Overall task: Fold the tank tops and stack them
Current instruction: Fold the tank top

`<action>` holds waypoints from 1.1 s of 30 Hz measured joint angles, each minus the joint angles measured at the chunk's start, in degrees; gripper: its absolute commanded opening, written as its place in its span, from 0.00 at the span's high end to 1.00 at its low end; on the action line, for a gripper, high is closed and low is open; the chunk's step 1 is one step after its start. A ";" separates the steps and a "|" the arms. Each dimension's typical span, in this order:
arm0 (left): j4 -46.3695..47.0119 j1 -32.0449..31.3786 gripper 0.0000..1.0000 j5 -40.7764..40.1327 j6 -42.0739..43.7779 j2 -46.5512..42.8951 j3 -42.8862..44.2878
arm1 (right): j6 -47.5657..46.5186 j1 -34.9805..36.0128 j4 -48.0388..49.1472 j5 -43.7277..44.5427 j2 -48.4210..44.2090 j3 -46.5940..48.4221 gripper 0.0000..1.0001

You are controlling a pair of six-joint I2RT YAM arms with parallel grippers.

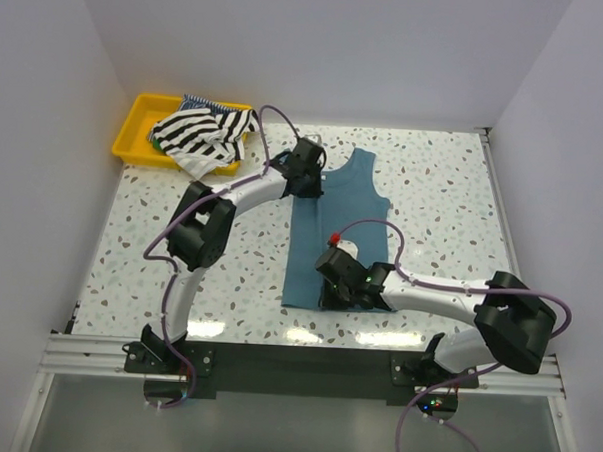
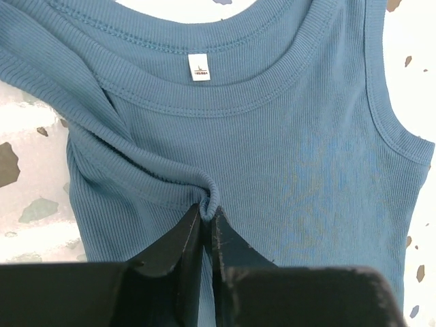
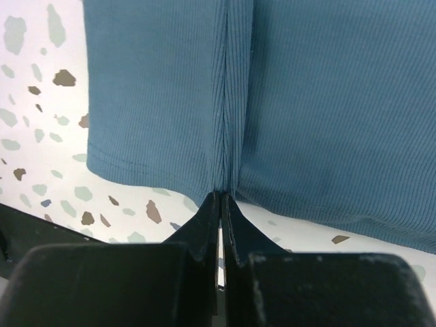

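The teal-blue tank top (image 1: 342, 213) lies lengthwise on the speckled table, neck at the far end, its left side folded in. My left gripper (image 1: 306, 176) is at its far left shoulder. In the left wrist view that gripper (image 2: 208, 208) is shut on a bunched fold of the armhole edge, below the neckline and its white label (image 2: 199, 67). My right gripper (image 1: 341, 278) is at the near hem. The right wrist view shows it (image 3: 223, 194) shut on a pinched ridge of the teal top (image 3: 306, 102). The black-and-white striped tank top (image 1: 197, 133) lies heaped in the tray.
A yellow plastic tray (image 1: 136, 119) stands at the far left corner, with a finely blue-striped cloth (image 1: 202, 104) peeking out behind the striped top. White walls close in the table on three sides. Both arms' cables loop over the table.
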 measured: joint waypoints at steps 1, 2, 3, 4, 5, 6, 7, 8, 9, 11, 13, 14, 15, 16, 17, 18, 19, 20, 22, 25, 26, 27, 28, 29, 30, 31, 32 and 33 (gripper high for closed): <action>0.07 -0.07 0.81 0.20 0.28 0.07 0.00 | 0.20 0.00 0.11 0.24 -0.15 -0.42 1.00; 0.17 -0.07 0.77 0.39 0.44 0.11 0.00 | 0.44 -0.02 0.07 0.44 -0.31 -0.74 1.00; 0.44 -0.07 0.69 0.74 0.72 0.20 0.00 | 0.61 -0.02 0.07 0.52 -0.37 -0.94 0.95; 0.59 -0.07 0.63 0.94 0.83 0.24 0.00 | 0.72 0.00 0.07 0.61 -0.37 -1.01 0.95; 0.85 -0.07 0.58 1.31 1.03 0.31 0.02 | 0.92 0.00 0.00 0.74 -0.46 -1.03 0.88; 1.11 -0.07 0.48 1.68 1.46 0.39 0.11 | 1.22 0.00 -0.09 0.96 -0.72 -1.03 0.83; 1.53 -0.07 0.45 1.97 2.14 0.42 0.13 | 1.49 0.00 -0.26 1.16 -1.16 -1.07 0.77; 1.88 -0.07 0.43 2.16 2.40 0.42 0.17 | 1.64 0.00 -0.63 1.60 -1.95 -1.07 0.67; 2.19 -0.04 0.41 2.29 2.51 0.39 0.24 | 1.73 0.00 -1.11 2.05 -2.84 -1.11 0.64; 3.21 0.13 0.41 2.56 3.10 0.37 0.35 | 1.64 0.00 -3.02 3.37 -5.57 -1.03 0.62; 3.82 0.50 0.42 2.82 3.30 0.02 0.42 | 1.18 0.00 -5.95 5.01 -7.93 0.20 0.61; 3.96 1.01 0.43 2.89 3.28 -0.33 0.42 | 0.74 0.00 -7.06 5.77 -8.61 1.36 0.62; 3.96 1.66 0.46 2.73 3.19 -0.87 0.42 | 0.09 0.00 -7.82 6.58 -8.87 2.89 0.62; 3.87 2.58 0.46 2.21 2.97 -1.53 0.42 | -0.81 0.00 -8.28 7.06 -8.70 4.70 0.62; 3.82 3.74 0.47 1.44 2.58 -2.25 0.42 | -1.73 0.00 -8.44 7.48 -8.17 6.64 0.66; 3.76 5.14 0.47 0.61 2.08 -3.10 0.44 | -2.97 0.00 -8.57 7.82 -7.19 8.85 0.67; 3.56 6.56 0.47 -0.28 1.60 -3.87 0.52 | -4.11 0.00 -8.46 7.93 -5.64 11.21 0.68; 3.45 8.33 0.47 -1.11 0.92 -4.57 0.72 | -5.20 0.00 -7.87 7.85 -3.89 13.44 0.69; 3.48 11.72 0.47 -2.36 0.02 -5.25 1.44 | -7.48 0.00 -5.22 7.21 0.09 16.46 0.73; 3.02 15.98 0.47 -3.63 -0.76 -4.39 3.56 | -10.08 0.00 -1.99 5.31 5.66 17.88 0.78; 2.86 16.81 0.47 -3.96 -0.76 -3.76 4.55 | -10.71 0.00 -1.16 4.72 7.45 17.88 0.79; 2.82 17.27 0.47 -4.26 -0.72 -2.91 5.57 | -11.41 0.00 -0.44 4.31 9.31 17.86 0.79; 2.91 17.38 0.47 -4.39 -0.70 -2.08 6.49 | -12.02 0.02 0.20 3.61 11.10 17.84 0.79; 2.95 17.38 0.48 -4.42 -0.63 -1.33 7.08 | -12.57 0.04 0.76 3.34 12.72 17.79 0.79; 2.95 17.18 0.48 -4.39 -0.59 -0.50 7.69 | -12.98 0.04 1.38 3.19 13.99 17.66 0.80; 2.93 16.94 0.50 -4.37 -0.55 0.33 8.22 | -13.40 0.07 1.99 2.99 15.06 17.46 0.80; 2.91 16.68 0.53 -4.35 -0.50 1.22 8.72 | -13.81 0.09 2.47 2.95 15.98 17.27 0.80; 2.84 16.44 0.54 -4.28 -0.37 2.14 9.29 | -14.08 0.17 2.75 2.95 16.52 17.20 0.80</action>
